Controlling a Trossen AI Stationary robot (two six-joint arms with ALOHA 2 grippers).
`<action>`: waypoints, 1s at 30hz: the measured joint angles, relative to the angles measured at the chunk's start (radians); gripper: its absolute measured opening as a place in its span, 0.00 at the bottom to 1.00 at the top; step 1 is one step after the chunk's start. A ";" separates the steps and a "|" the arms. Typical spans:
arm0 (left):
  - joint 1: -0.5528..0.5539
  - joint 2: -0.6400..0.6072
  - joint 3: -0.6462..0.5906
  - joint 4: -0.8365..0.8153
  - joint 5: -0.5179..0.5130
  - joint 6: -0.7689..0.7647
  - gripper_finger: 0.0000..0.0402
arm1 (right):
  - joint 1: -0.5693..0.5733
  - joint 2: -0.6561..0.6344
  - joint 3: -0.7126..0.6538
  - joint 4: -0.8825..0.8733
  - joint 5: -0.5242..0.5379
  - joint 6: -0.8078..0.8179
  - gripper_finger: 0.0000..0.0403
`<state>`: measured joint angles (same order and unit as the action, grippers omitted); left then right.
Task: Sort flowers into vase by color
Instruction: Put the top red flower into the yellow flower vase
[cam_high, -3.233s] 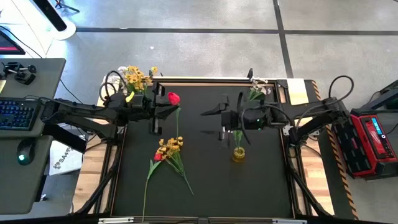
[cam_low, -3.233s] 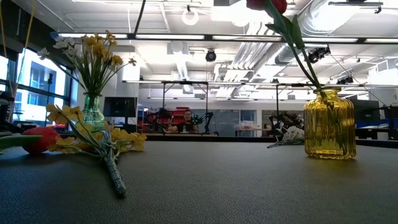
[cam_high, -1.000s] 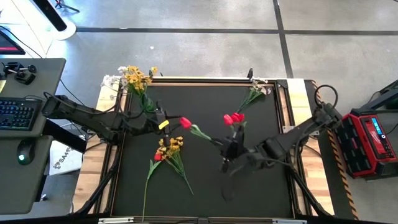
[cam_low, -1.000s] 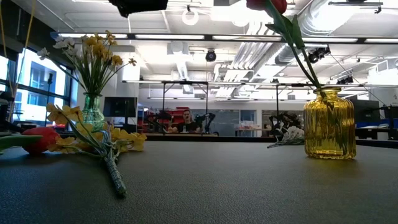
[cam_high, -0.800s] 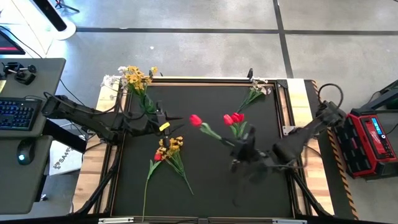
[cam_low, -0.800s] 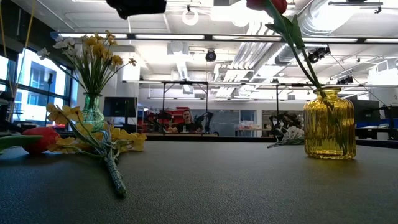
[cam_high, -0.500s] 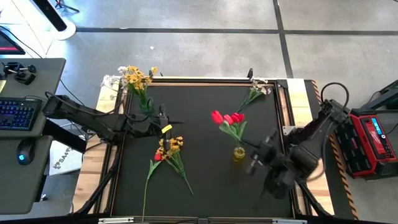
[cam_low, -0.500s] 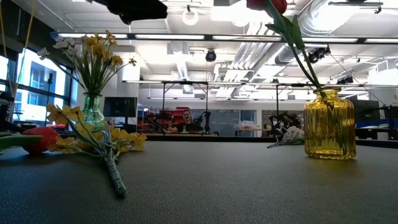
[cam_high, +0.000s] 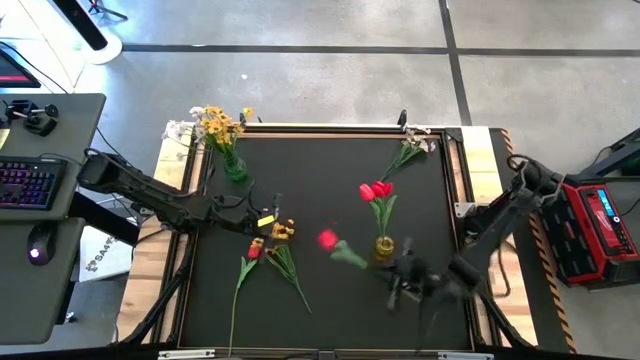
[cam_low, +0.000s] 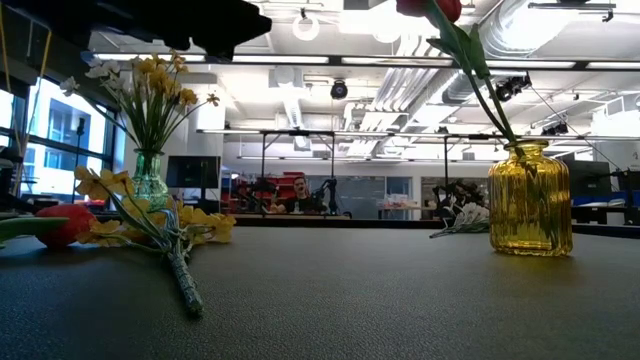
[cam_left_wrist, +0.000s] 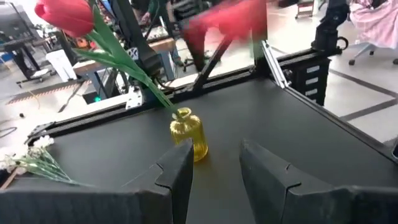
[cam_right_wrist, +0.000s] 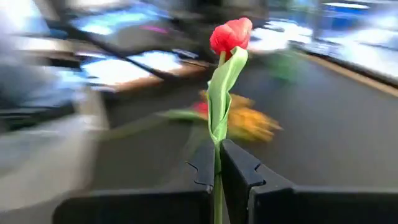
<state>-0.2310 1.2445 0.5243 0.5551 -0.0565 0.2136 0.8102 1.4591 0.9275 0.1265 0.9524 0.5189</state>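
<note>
A red tulip (cam_high: 327, 239) hangs over the table's near middle with my right gripper (cam_high: 392, 276) shut on its green stem. Just beyond it stands a yellow glass vase (cam_high: 384, 247) holding two red tulips (cam_high: 375, 190). At the far left, yellow flowers (cam_high: 218, 125) stand in a green vase (cam_high: 235, 170). A yellow bunch (cam_high: 275, 232) and another red tulip (cam_high: 255, 250) lie on the mat. A white sprig (cam_high: 410, 148) lies at the far right. My left gripper (cam_high: 275, 212) hovers open above the yellow bunch, holding nothing. My right gripper pinches the tulip's stem (cam_right_wrist: 215, 140) between its two fingers, well below the red head (cam_right_wrist: 231, 34). The stem runs along the fingers and out past their tips. The tulip is lifted clear of the table, its head pointing toward the table's left side.
The black mat (cam_high: 320, 310) has a raised frame on all sides. In the low view the lying flowers (cam_low: 150, 225) are at left and the yellow vase (cam_low: 530, 205) at right. A keyboard and mouse sit on a desk left of the table, a red case to the right.
My right gripper has carried the tulip toward the table's right edge, past the yellow vase, then swung toward the near edge. The tulip's head has gone from beside my left gripper to the near left of the vase. My left gripper has drifted toward the near edge.
</note>
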 joint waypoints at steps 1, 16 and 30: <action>0.000 0.007 0.000 0.012 0.000 0.004 0.30 | -0.025 0.002 -0.039 0.201 -0.108 -0.153 0.00; -0.021 0.070 0.001 0.420 0.080 0.181 0.30 | -0.366 0.022 -0.250 1.300 -1.047 -0.861 0.00; 0.008 0.350 0.243 0.496 0.181 0.147 0.51 | -0.494 0.132 -0.150 1.300 -1.127 -0.808 0.00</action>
<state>-0.2226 1.5941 0.7678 1.0509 0.1249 0.3601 0.3165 1.5908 0.7771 1.4264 -0.1747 -0.2887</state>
